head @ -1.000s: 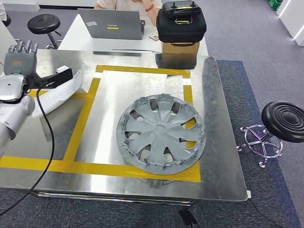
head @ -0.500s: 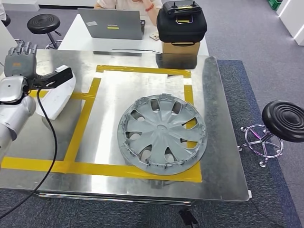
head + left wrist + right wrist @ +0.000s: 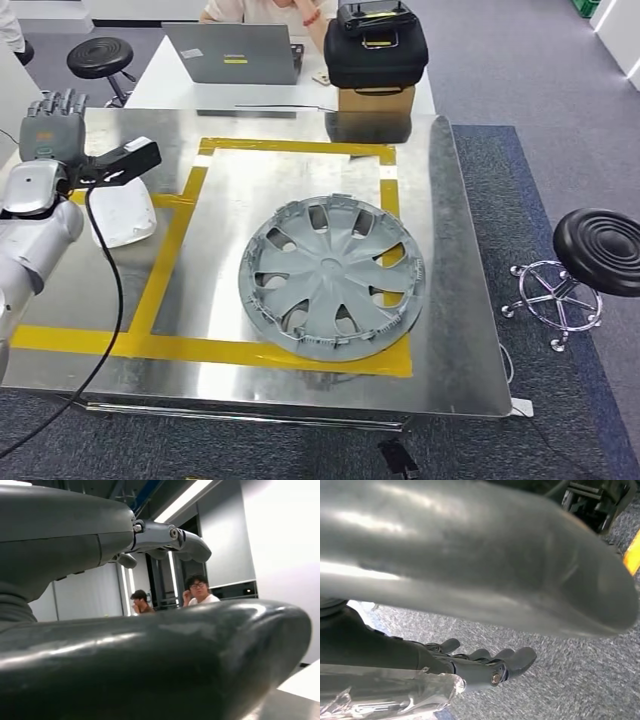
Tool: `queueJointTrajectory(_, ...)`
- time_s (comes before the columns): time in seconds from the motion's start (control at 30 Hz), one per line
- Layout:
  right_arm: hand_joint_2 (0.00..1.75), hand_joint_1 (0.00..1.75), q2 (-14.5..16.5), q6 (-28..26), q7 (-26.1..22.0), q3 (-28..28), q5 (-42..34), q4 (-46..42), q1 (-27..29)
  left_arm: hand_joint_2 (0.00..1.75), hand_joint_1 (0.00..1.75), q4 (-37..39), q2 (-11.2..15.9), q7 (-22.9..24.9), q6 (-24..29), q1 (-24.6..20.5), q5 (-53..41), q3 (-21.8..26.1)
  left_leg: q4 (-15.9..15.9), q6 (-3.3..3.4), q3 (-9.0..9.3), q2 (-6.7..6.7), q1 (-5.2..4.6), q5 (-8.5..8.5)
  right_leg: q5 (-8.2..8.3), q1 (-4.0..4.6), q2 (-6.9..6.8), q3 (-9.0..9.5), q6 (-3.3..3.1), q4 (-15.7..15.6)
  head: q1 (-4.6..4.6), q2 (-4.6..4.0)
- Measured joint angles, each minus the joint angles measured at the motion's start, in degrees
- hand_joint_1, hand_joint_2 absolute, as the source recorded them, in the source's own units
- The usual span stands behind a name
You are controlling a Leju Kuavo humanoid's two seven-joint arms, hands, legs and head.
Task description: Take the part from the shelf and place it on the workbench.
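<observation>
White part [image 3: 123, 212] lies just beside left hand [image 3: 51, 132].

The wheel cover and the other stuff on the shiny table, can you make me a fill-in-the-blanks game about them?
1. The grey wheel cover lies inside a square of ____ tape.
2. The white part lies near the table's ____ edge.
3. The black case sits on top of a cardboard ____.
4. The stool beside the table has a ____ seat.

Missing words: yellow; left; box; black
</observation>
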Motion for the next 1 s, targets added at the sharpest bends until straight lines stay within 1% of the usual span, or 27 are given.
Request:
queueJointTrajectory(0.03,0.00,0.00,0.01,0.00,0.00,-0.01,0.00,0.00,-0.05,0.00,0.00,0.01,0.01,-0.01,-0.02,0.00,-0.02,0.00,0.08,-0.38,-0.20,0.03,0.14,-0.22,0.36,0.04,0.01,-0.31,-0.54,-0.05,-0.02,0.00)
queueJointTrajectory(0.07,0.00,0.00,0.01,0.00,0.00,-0.01,0.00,0.00,-0.09,0.00,0.00,0.01,0.02,-0.01,-0.03,0.00,-0.07,0.01,0.86,-0.64,-0.62,0.08,0.24,-1.28,0.83,0.03,0.00,-0.66,-1.07,-0.18,-0.08,0.00)
queueJointTrajectory(0.1,0.00,0.00,0.01,0.00,0.00,-0.01,0.01,0.00,-0.12,0.00,0.00,0.01,0.06,-0.02,-0.07,-0.03,-0.17,0.01,2.92,-0.79,-1.43,0.13,0.29,-3.32,1.36,0.01,-0.01,-1.10,-1.52,-0.32,-0.17,0.00)
queueJointTrajectory(0.13,0.00,0.00,0.00,0.01,0.00,-0.01,0.01,0.00,-0.13,0.00,0.00,0.01,0.08,-0.02,-0.11,-0.05,-0.27,0.02,6.10,-0.86,-2.52,0.18,0.31,-6.03,1.84,0.05,-0.02,-1.60,-1.80,-0.36,-0.26,0.00)
queueJointTrajectory(0.17,0.00,0.00,-0.01,0.02,0.00,-0.01,0.01,0.00,-0.12,0.00,0.00,0.01,0.06,-0.02,-0.15,-0.04,-0.38,0.02,9.98,-0.93,-3.72,0.18,0.29,-8.67,2.30,0.13,-0.03,-2.18,-1.98,-0.37,-0.31,0.00)
queueJointTrajectory(0.2,0.00,0.00,-0.01,0.04,0.00,-0.01,0.00,0.00,-0.11,0.00,0.00,0.01,0.02,-0.02,-0.19,0.00,-0.49,0.02,13.51,-0.98,-4.65,0.18,0.28,-10.57,2.77,0.23,-0.05,-2.79,-2.05,-0.36,-0.33,0.00)
queueJointTrajectory(0.23,0.00,0.00,-0.01,0.08,0.00,-0.01,-0.01,0.00,-0.10,0.00,0.00,0.01,-0.02,-0.02,-0.21,0.07,-0.56,0.02,15.68,-0.99,-4.91,0.18,0.28,-11.32,3.25,0.32,-0.09,-3.40,-2.08,-0.34,-0.32,0.00)
queueJointTrajectory(0.27,0.00,0.00,-0.01,0.10,0.00,-0.01,-0.01,0.00,-0.11,0.00,0.00,0.01,-0.05,-0.02,-0.21,0.12,-0.65,0.02,16.06,-0.96,-4.25,0.18,0.29,-10.99,3.77,0.37,-0.12,-4.04,-2.06,-0.33,-0.32,0.00)
queueJointTrajectory(0.3,0.00,0.00,-0.01,0.13,0.00,-0.01,-0.02,0.00,-0.14,0.00,0.00,0.01,-0.09,-0.02,-0.22,0.13,-0.77,0.02,14.62,-0.89,-2.64,0.19,0.30,-9.92,4.27,0.40,-0.14,-4.66,-1.97,-0.31,-0.32,0.00)
queueJointTrajectory(0.37,0.00,0.00,-0.01,0.13,0.00,-0.01,-0.01,-0.01,-0.23,0.00,0.00,0.00,-0.19,-0.02,-0.21,-0.06,-1.01,0.02,8.30,-0.74,2.57,0.17,0.28,-8.18,5.22,0.52,-0.10,-5.79,-1.55,-0.23,-0.34,0.00)
queueJointTrajectory(0.4,0.00,0.00,-0.01,0.13,0.00,-0.01,0.01,-0.01,-0.27,0.00,0.00,-0.02,-0.27,-0.02,-0.20,-0.24,-1.13,0.02,5.18,-0.51,4.77,0.13,0.20,-8.12,5.70,0.58,-0.09,-6.28,-1.23,-0.19,-0.31,0.00)
queueJointTrajectory(0.43,0.00,0.00,-0.01,0.14,0.00,-0.01,0.02,-0.02,-0.31,0.00,0.00,-0.03,-0.36,-0.02,-0.20,-0.41,-1.27,0.02,2.95,-0.22,6.13,0.09,0.06,-8.35,6.22,0.62,-0.06,-6.67,-0.86,-0.20,-0.30,0.00)
queueJointTrajectory(0.47,0.00,0.00,0.00,0.14,0.00,-0.01,0.02,-0.02,-0.29,0.00,0.00,-0.04,-0.44,-0.01,-0.20,-0.50,-1.41,0.02,1.77,0.21,6.59,0.04,-0.20,-8.55,6.78,0.57,-0.05,-6.97,-0.46,-0.36,-0.28,0.00)
queueJointTrajectory(0.53,0.00,0.00,0.01,0.17,0.00,-0.01,0.03,0.00,-0.12,0.00,0.00,-0.04,-0.61,0.00,-0.25,-0.52,-1.63,0.02,1.30,1.34,5.95,0.13,-0.48,-7.89,7.53,0.24,-0.07,-7.44,0.28,-0.70,-0.29,0.00)
queueJointTrajectory(0.57,0.00,0.00,0.02,0.19,0.01,-0.01,0.02,0.02,0.00,0.00,0.00,-0.03,-0.73,0.01,-0.29,-0.53,-1.72,0.02,1.21,1.89,5.58,0.21,-0.54,-7.33,6.79,0.11,-0.13,-7.84,0.55,-0.20,-0.22,0.00)
queueJointTrajectory(0.6,0.00,0.00,0.02,0.21,0.02,-0.01,0.02,0.04,0.07,0.00,0.00,-0.03,-0.85,0.01,-0.33,-0.57,-1.79,0.03,1.10,2.40,5.11,0.30,-0.51,-6.74,5.00,0.07,-0.19,-8.51,0.71,1.47,-0.15,0.00)
queueJointTrajectory(0.67,0.00,0.00,0.02,0.24,0.04,-0.02,0.02,0.07,0.07,0.00,0.00,-0.03,-0.97,0.03,-0.37,-0.63,-1.95,0.04,1.07,3.05,3.96,0.38,-0.59,-5.61,-0.64,0.12,-0.29,-10.32,0.79,8.22,-0.01,0.00)
queueJointTrajectory(0.7,0.00,0.00,0.02,0.24,0.04,-0.03,0.03,0.07,0.01,0.00,0.00,-0.03,-0.97,0.04,-0.37,-0.62,-2.01,0.04,1.07,3.21,3.27,0.38,-0.68,-5.05,-2.91,0.19,-0.28,-11.06,0.77,12.03,0.00,0.00)
queueJointTrajectory(0.73,0.00,0.00,0.02,0.24,0.04,-0.03,0.03,0.07,-0.06,0.00,0.00,-0.03,-0.99,0.05,-0.38,-0.60,-2.08,0.03,1.08,3.28,2.55,0.38,-0.76,-4.46,-4.04,0.29,-0.28,-11.25,0.70,14.76,-0.01,0.00)
queueJointTrajectory(0.77,0.00,0.00,0.02,0.23,0.04,-0.02,0.03,0.07,-0.12,0.00,0.00,-0.03,-1.01,0.05,-0.38,-0.59,-2.13,0.03,1.09,3.27,1.80,0.37,-0.81,-3.87,-3.97,0.45,-0.27,-10.66,0.55,15.84,0.00,0.00)
queueJointTrajectory(0.8,0.00,0.00,0.02,0.23,0.04,-0.02,0.03,0.07,-0.19,0.00,0.00,-0.03,-1.00,0.05,-0.39,-0.58,-2.16,0.03,1.10,3.20,1.05,0.35,-0.83,-3.27,-2.98,0.64,-0.27,-9.03,0.34,14.94,0.01,0.00)
queueJointTrajectory(0.83,0.00,0.00,0.02,0.22,0.04,-0.02,0.03,0.07,-0.25,0.00,0.00,-0.03,-0.99,0.05,-0.39,-0.57,-2.19,0.04,1.14,3.07,0.38,0.30,-0.84,-2.66,-1.84,0.84,-0.27,-6.42,0.08,12.28,0.00,0.00)
queueJointTrajectory(0.87,0.00,0.00,0.02,0.22,0.04,-0.02,0.03,0.06,-0.35,0.00,0.00,-0.03,-0.97,0.05,-0.39,-0.58,-2.19,0.05,1.18,2.86,-0.21,0.26,-0.86,-2.10,-1.52,1.03,-0.28,-3.19,-0.20,8.46,0.02,0.00)
queueJointTrajectory(0.9,0.00,0.00,0.02,0.21,0.04,-0.02,0.03,0.05,-0.45,0.00,0.00,-0.03,-0.90,0.05,-0.38,-0.61,-2.19,0.06,1.24,2.61,-0.62,0.26,-0.90,-1.58,-1.68,1.19,-0.29,-0.21,-0.39,4.58,-0.05,0.00)
queueJointTrajectory(0.93,0.00,0.00,0.02,0.21,0.03,-0.02,0.03,0.05,-0.54,0.00,0.00,-0.03,-0.82,0.05,-0.38,-0.65,-2.19,0.07,1.22,2.31,-0.83,0.28,-0.93,-1.08,-2.16,1.34,-0.27,1.79,-0.55,1.69,-0.08,0.00)
queueJointTrajectory(0.97,0.00,0.00,0.02,0.20,0.03,-0.02,0.03,0.04,-0.60,0.00,0.00,-0.03,-0.75,0.05,-0.38,-0.72,-2.19,0.08,1.12,1.98,-0.94,0.33,-0.92,-0.59,-2.65,1.49,-0.25,2.71,-0.73,0.06,-0.10,-0.01)
queueJointTrajectory(1.0,0.00,0.00,0.02,0.20,0.03,-0.02,0.03,0.04,-0.61,0.00,0.00,-0.03,-0.70,0.05,-0.39,-0.79,-2.20,0.08,0.95,1.63,-0.96,0.38,-0.88,-0.05,-2.39,1.60,-0.22,2.69,-0.95,-0.43,-0.09,-0.01)
